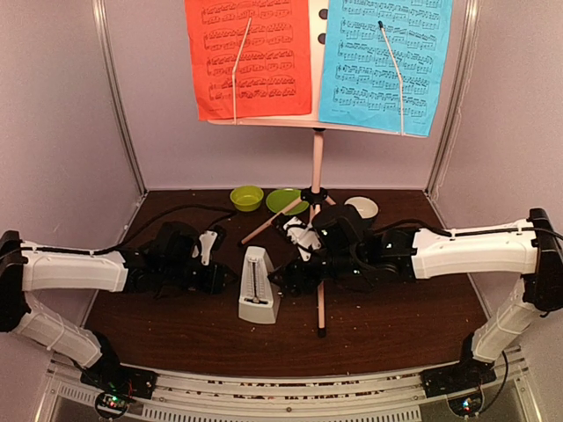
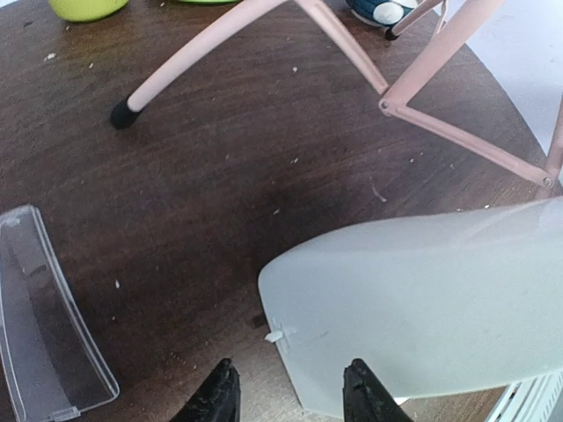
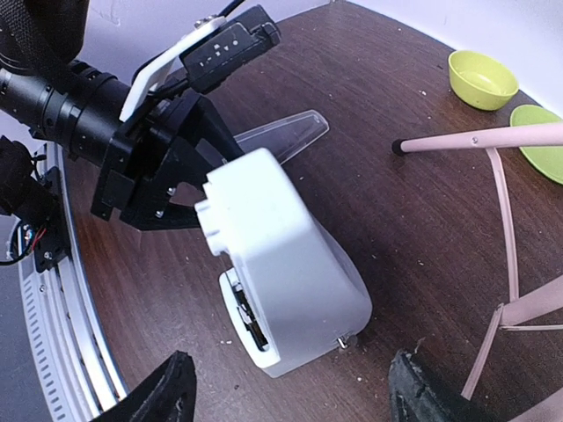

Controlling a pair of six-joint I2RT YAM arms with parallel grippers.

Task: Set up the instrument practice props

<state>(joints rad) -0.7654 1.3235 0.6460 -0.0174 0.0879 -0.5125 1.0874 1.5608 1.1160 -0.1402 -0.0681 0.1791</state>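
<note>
White metronome (image 1: pixel 258 286) stands upright on the table (image 1: pixel 176 338), just ahead of my right fingers (image 3: pixel 163 396), which are spread wide and empty. My left fingers (image 2: pixel 215 400) sit half open beside it, gripping nothing. A sideways nudge from either arm could topple it.

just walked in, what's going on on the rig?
Both arms are at the white metronome, which stands upright on the table in front of the pink music stand. The right gripper is open, with the metronome just ahead of its fingers, not touching it. The left gripper is part open beside the metronome, gripping nothing. The clear cover lies flat on the table nearby. The red page and cyan page are on the stand.
</note>
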